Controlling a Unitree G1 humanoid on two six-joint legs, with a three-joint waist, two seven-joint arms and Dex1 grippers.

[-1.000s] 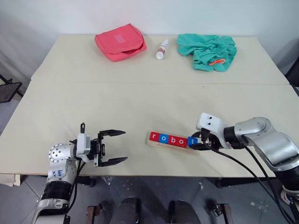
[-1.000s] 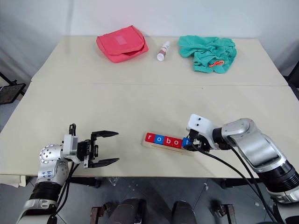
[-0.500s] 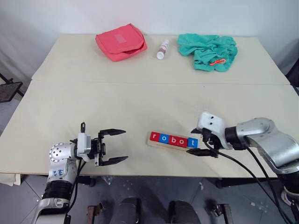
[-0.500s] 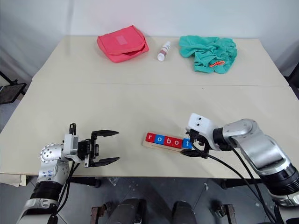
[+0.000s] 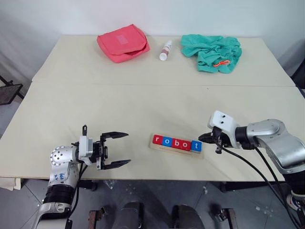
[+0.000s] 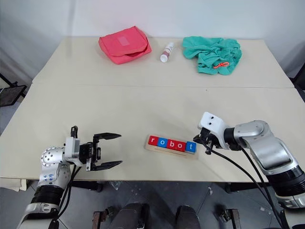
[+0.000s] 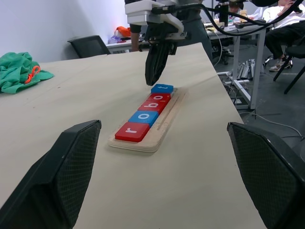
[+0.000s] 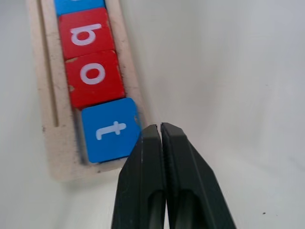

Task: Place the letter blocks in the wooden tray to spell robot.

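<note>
The wooden tray lies near the table's front edge and holds the five letter blocks in a row spelling robot: red r, blue o, red b, red o, blue t. The right gripper, fingers pressed together and empty, hovers just beside the t end. The left gripper is spread wide, well apart.

Letter blocks in wooden tray (table front)
</note>
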